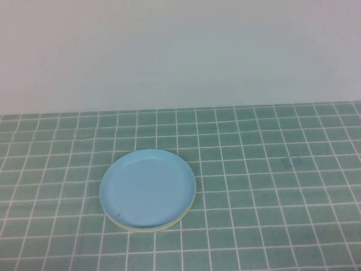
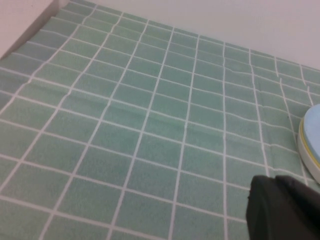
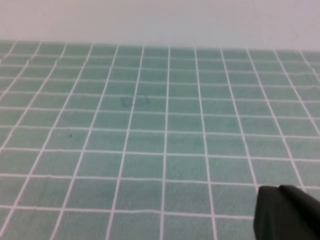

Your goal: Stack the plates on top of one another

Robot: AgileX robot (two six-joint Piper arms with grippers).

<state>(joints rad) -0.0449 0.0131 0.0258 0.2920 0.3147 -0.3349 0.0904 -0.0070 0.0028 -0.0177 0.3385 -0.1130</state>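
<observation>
- The plates sit in one stack on the green tiled surface (image 1: 282, 169), a little left of centre in the high view.
- The light blue plate (image 1: 148, 188) lies on top, level, its rim covering almost all beneath it.
- A yellow plate (image 1: 148, 230) shows only as a thin crescent at the stack's near edge; the left wrist view shows a yellow line and a pale band under the blue (likely the white plate, though too thin to be sure).
- The left pincer (image 2: 285, 210) appears as a dark shape in its own view, near the stack but apart from it, drawn closed and empty.
- The right pincer (image 3: 287, 212) hangs over bare tiles, also closed and holding nothing.
</observation>
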